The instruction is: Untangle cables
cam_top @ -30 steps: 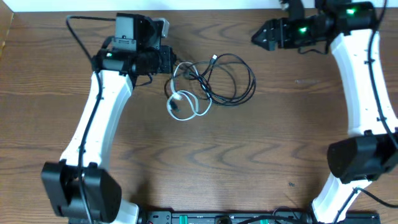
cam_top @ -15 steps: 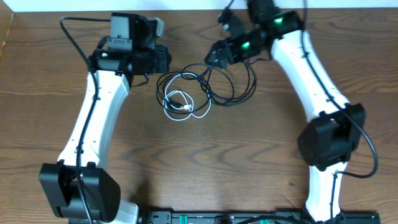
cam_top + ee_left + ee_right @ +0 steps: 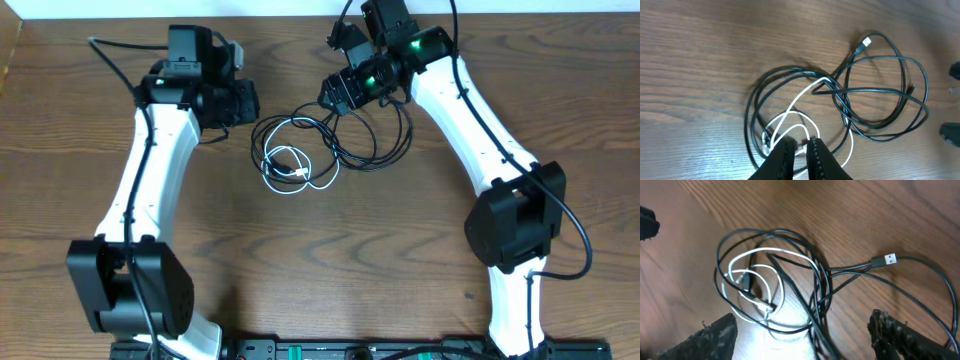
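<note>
Cables (image 3: 335, 148) lie in one tangle on the desk (image 3: 330, 275), near its far edge and about midway between its left and right edges.

Black cable (image 3: 821, 287): several wide loops spreading toward the right edge. Its USB plug (image 3: 888, 259) lies free on the wood at the far side of the heap.

White cable (image 3: 807, 94): shorter, coiled in the left part of the tangle, with black strands crossing over and through it (crossings too dense to count in any view).

Left gripper (image 3: 799, 152): fingers drawn almost together, nothing seen between them. From overhead it sits just beside the tangle's left side.

Right gripper (image 3: 802, 342): jaws spread wide and empty, poised above the black loops near the plug.

Judgement: the wide spread suits a grab at a bundle of black strands, probably to draw black away from white.

Risk: it catches both cords and drags the whole heap.
</note>
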